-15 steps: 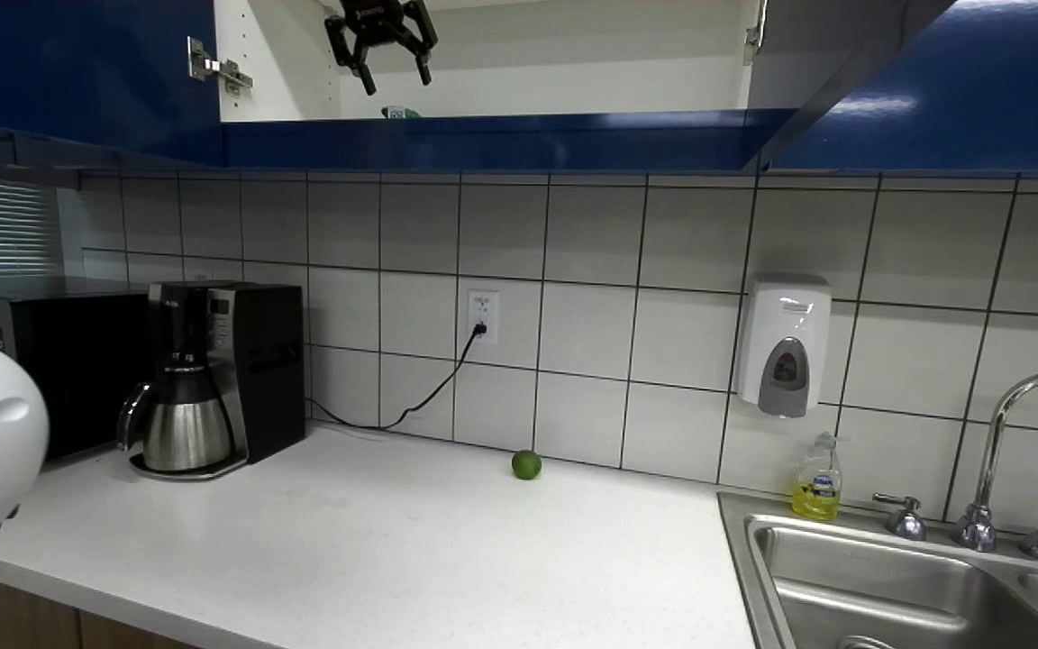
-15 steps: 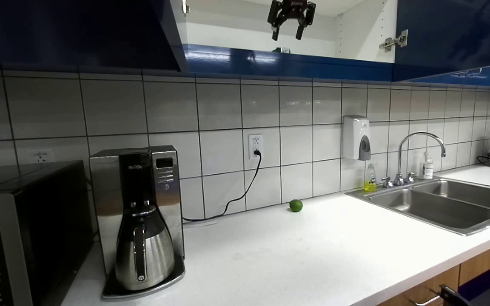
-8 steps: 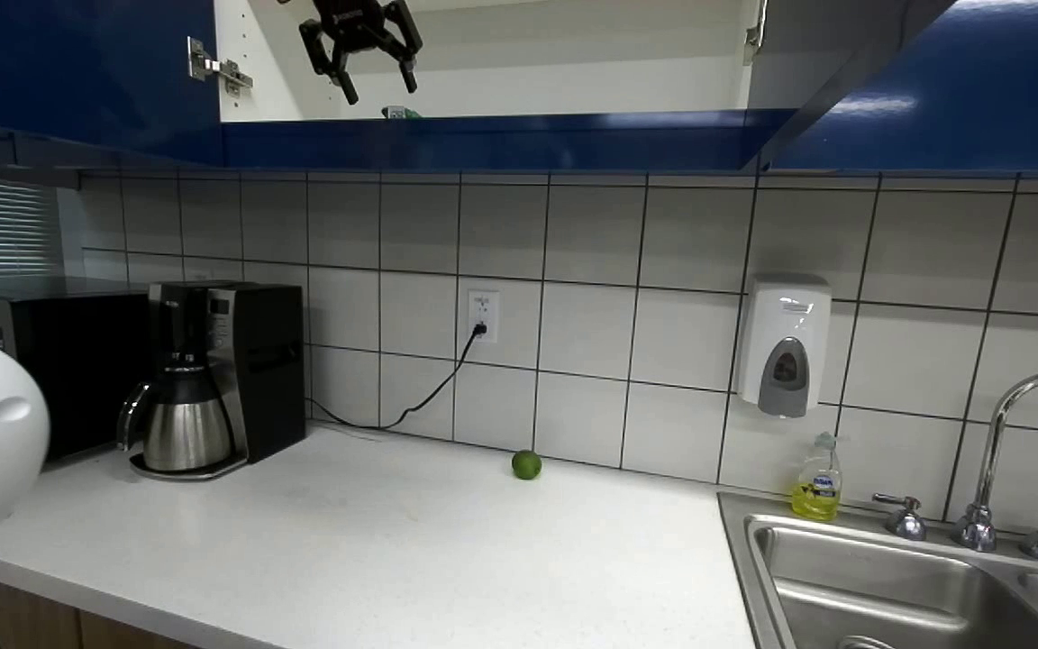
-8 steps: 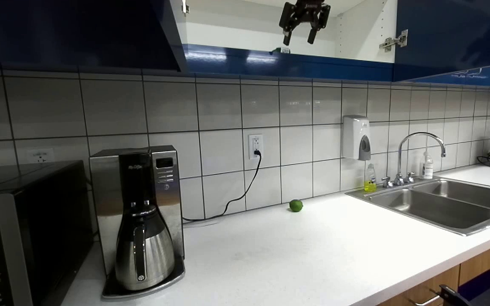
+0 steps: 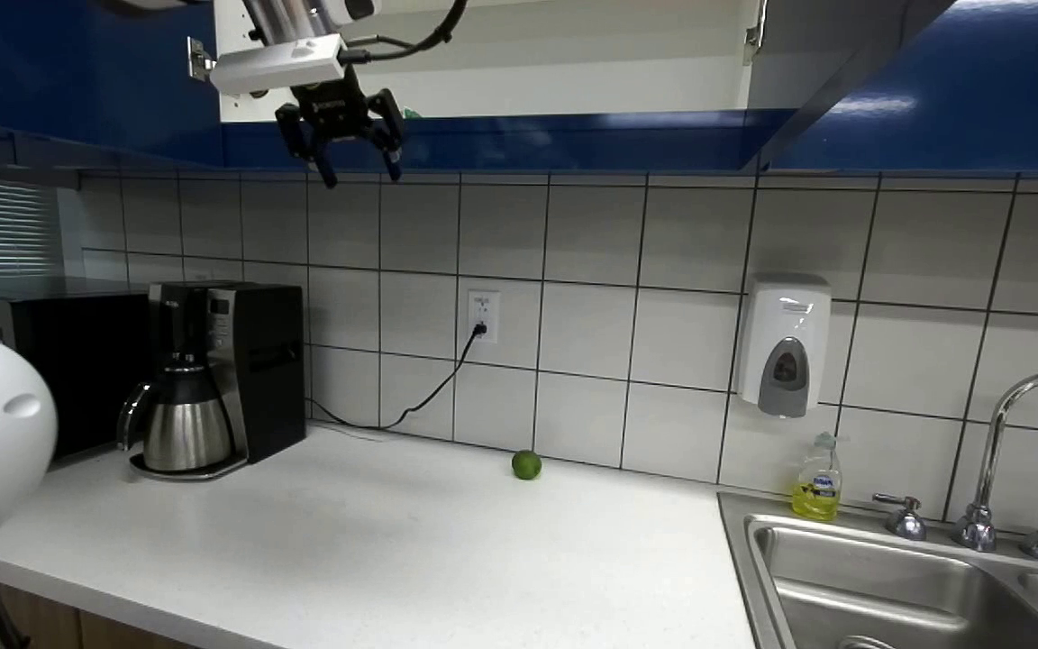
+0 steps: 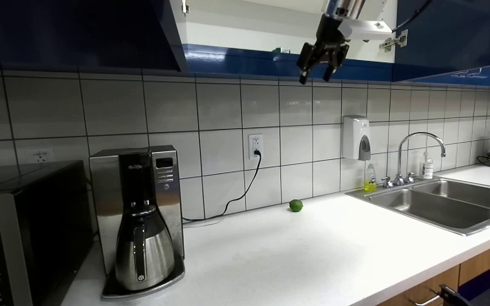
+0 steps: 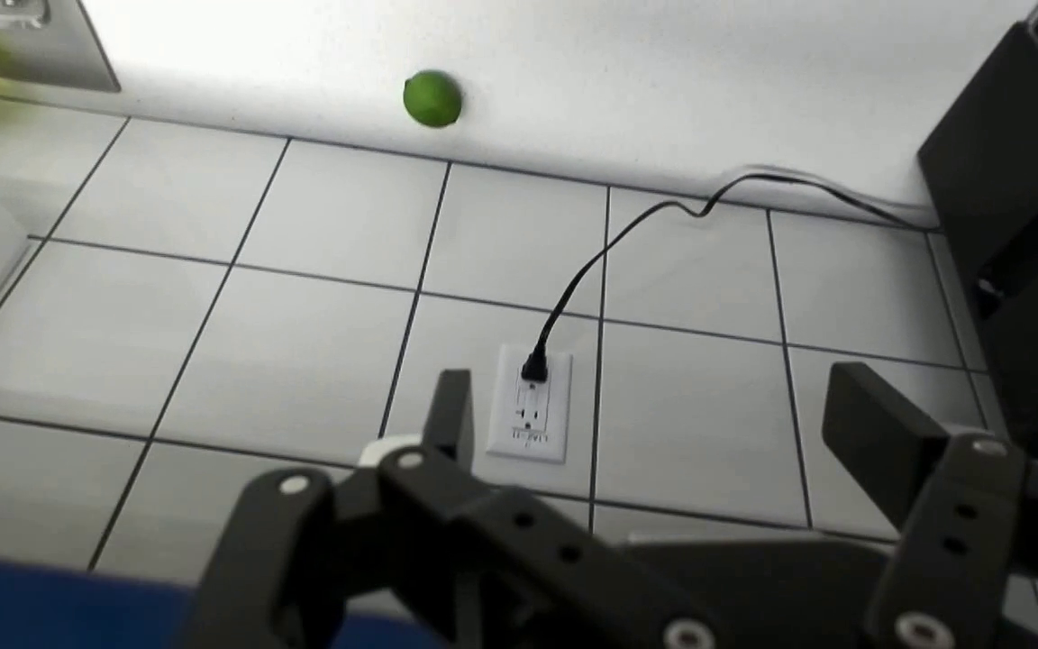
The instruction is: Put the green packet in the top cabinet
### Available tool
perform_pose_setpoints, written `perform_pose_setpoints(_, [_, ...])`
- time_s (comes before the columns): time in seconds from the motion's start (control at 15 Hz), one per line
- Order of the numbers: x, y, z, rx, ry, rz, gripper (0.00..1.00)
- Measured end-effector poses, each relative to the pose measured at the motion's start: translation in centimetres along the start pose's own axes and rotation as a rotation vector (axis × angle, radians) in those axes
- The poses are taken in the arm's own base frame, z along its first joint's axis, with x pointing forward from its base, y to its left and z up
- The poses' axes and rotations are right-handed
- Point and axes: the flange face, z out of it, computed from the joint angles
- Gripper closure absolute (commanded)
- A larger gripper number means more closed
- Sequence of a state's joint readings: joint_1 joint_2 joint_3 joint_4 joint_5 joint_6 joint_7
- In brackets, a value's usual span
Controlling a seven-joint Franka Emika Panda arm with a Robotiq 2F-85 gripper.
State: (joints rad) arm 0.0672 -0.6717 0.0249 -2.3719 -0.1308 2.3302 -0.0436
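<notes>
The top cabinet [image 5: 564, 68] stands open in both exterior views, with a white interior and a dark blue band along its lower edge; it also shows here [image 6: 236, 32]. A small part of the green packet [image 5: 411, 114] shows above that band, on the cabinet floor. In an exterior view the packet [image 6: 277, 50] shows green with a whitish part; the rest is hidden by the band. My gripper [image 5: 360, 174] is open and empty, pointing down in front of the band, apart from the packet. It also shows here [image 6: 315, 78] and in the wrist view [image 7: 654, 406], with nothing between its fingers.
A green lime [image 5: 526, 465] lies on the white counter [image 5: 447, 559] near the tiled wall. A coffee maker [image 6: 151, 221] and microwave [image 6: 32, 221] stand at one end. A soap dispenser [image 5: 785, 347], sink [image 5: 879, 568] and soap bottle [image 5: 816, 482] are at the other. Open doors [image 6: 453, 38] flank the cabinet.
My open gripper has moved down from the cabinet opening to in front of and below the blue band, with more of the arm now in view. The packet has stayed in the cabinet.
</notes>
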Motion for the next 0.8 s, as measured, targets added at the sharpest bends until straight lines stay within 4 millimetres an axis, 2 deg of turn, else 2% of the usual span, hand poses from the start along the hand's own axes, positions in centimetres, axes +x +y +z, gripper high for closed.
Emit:
perform_pose_setpoints(0.33, [-6.7,0.0,7.1,0.079,-0.156,0.036,0.00])
perform_pose_setpoints(0.8, [-13.6,0.4,17.0,0.191,-0.423,0.066,0.00])
